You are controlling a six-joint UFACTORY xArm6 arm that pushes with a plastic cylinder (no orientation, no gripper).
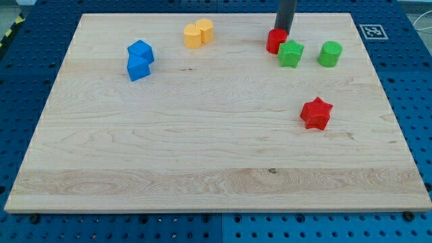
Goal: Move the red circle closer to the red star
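The red circle stands near the view's top, right of centre, touching the green star on its right. The red star lies lower and to the right, about a third of the board's depth away. My tip comes down from the view's top and rests against the top edge of the red circle.
A green circle sits right of the green star. Two yellow blocks sit together at the top centre-left. Two blue blocks sit together at the upper left. The wooden board has a marker tag at its top right corner.
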